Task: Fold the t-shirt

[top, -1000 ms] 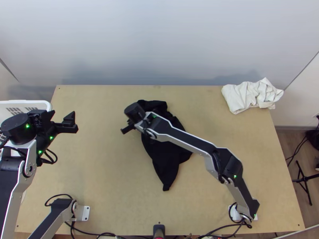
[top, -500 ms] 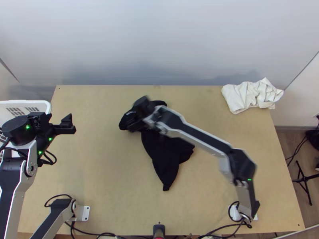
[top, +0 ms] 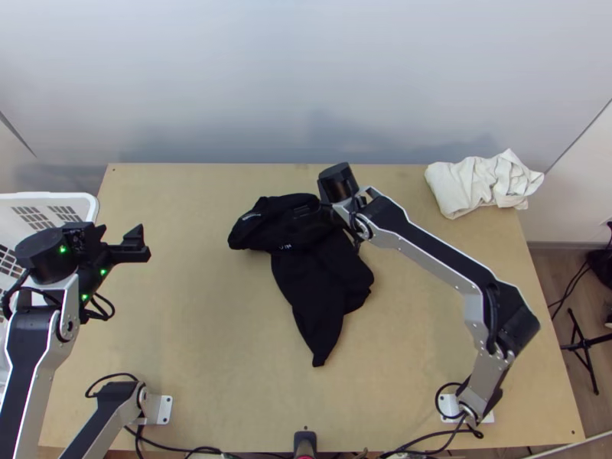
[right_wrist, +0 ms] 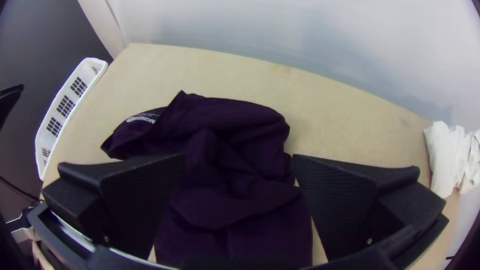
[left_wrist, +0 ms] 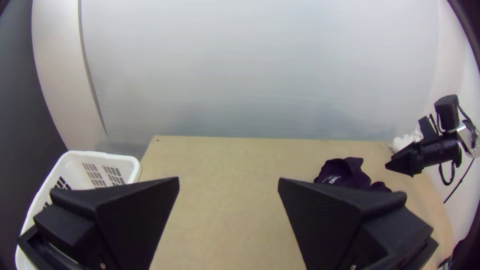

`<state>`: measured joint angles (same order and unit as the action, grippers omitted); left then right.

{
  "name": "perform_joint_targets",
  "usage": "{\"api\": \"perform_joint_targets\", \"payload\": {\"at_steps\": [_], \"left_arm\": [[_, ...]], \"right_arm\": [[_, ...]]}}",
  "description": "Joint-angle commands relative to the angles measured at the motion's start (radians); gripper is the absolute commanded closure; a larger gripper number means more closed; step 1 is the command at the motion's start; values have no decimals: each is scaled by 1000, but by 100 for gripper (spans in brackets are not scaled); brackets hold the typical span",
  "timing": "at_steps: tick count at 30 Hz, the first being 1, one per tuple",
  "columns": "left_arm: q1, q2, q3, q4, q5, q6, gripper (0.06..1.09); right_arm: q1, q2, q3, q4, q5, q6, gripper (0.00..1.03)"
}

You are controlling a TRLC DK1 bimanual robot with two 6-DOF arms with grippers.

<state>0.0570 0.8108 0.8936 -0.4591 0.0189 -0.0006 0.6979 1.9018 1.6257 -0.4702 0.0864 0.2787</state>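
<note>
The black t-shirt [top: 317, 283] lies bunched around the middle of the wooden table [top: 191, 344], one part stretching far left and a narrow tip pointing near. Over its far part, the right gripper [top: 312, 213] is released, fingers wide apart; the left gripper [top: 139, 243], likewise released, hangs at the left beside the white basket [top: 46, 197], and a crumpled white cloth [top: 482, 183] lies far right.

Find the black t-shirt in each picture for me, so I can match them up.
Top view: the black t-shirt, bunched near the middle of the table.
Left wrist view: past the left gripper, partly hidden behind one finger.
Right wrist view: visible through and beyond the open right gripper.
Shared landmark: the white basket.
</note>
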Motion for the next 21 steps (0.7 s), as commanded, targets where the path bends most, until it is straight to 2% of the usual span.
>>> {"api": "perform_joint_targets", "payload": {"at_steps": [1,10,16,21], "left_arm": [[-2,-25,-33,10,1,-1,12],[6,-65,-53,10,1,10,12],[6,-71,-70,23,1,19,12],[9,-71,-78,34,0,33,12]], "right_arm": [[-31,137,72,35,-13,-9,7],[-24,287,287,-15,-40,-10,7],[-6,352,418,-166,-56,-10,7],[23,347,427,-229,-68,-29,7]]}}
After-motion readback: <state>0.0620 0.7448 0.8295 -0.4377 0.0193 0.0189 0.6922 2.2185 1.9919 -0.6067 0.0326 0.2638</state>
